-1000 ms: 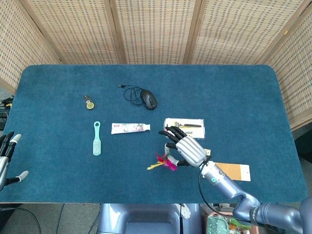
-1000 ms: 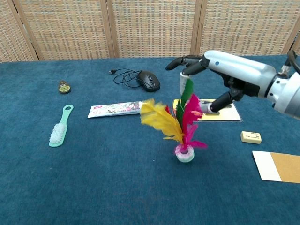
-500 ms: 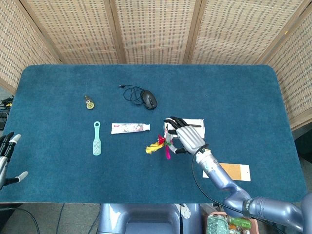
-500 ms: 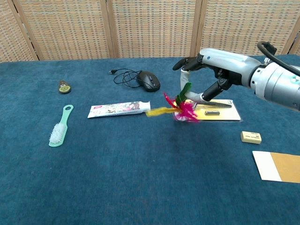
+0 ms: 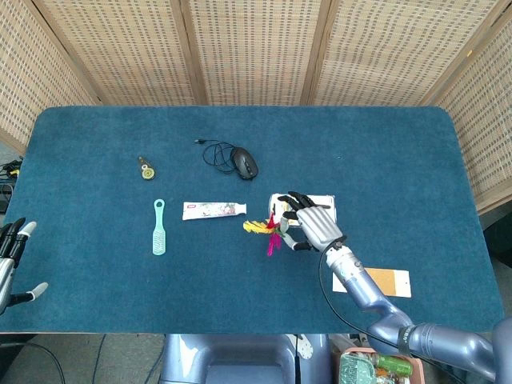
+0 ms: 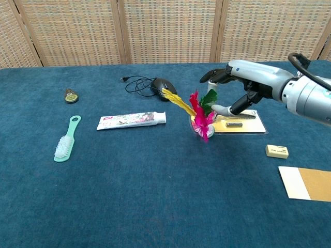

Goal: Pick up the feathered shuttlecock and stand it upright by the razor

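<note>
The feathered shuttlecock (image 6: 200, 114) hangs tilted from my right hand, with yellow, pink and green feathers fanned out; it also shows in the head view (image 5: 268, 230). It is held above the left edge of the razor's white card (image 6: 239, 124), seen from above too (image 5: 320, 205). My right hand (image 6: 242, 89) hovers just right of the feathers with its thumb against them, holding the shuttlecock. The head view shows this right hand (image 5: 314, 226) over the card. My left hand (image 5: 11, 254) hovers at the table's left edge, fingers spread, holding nothing.
A toothpaste tube (image 6: 132, 120) lies left of the shuttlecock, a mint brush (image 6: 66, 139) further left. A black mouse (image 6: 164, 88) with its cable and a small round object (image 6: 71, 95) lie further back. An eraser (image 6: 276, 151) and a brown card (image 6: 306, 184) are at the right.
The right hand carried the shuttlecock from just in front of the razor card to above its left edge. The feathers have since turned more upright.
</note>
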